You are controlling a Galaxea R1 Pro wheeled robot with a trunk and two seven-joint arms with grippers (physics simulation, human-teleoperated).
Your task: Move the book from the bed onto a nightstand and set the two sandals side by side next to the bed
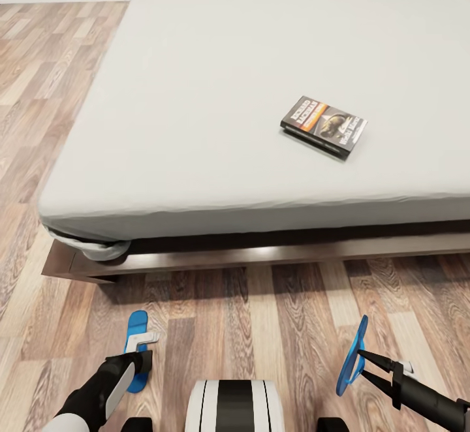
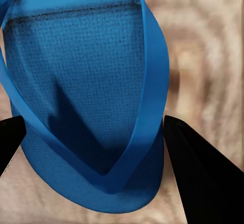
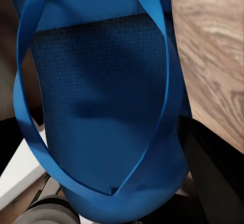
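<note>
Sandals: left one (image 1: 137,347) flat on floor, left hand (image 1: 139,361) open astride it; right one (image 1: 352,355) on edge, gripped by right hand (image 1: 363,358) for pairing.
Book (image 1: 324,125): on bed (image 1: 196,92), 1 o'clock.

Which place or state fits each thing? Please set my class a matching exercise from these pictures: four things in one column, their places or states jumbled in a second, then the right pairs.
Things
1. book
2. left sandal
3. right sandal
4. bed

Places or states
A. lifted on edge, pinched by the right gripper
B. flat on the wood floor, under the left gripper
C. lying on the mattress
D. standing on the plank floor, pale mattress over a dark frame

Pairs: 1-C, 2-B, 3-A, 4-D
</note>
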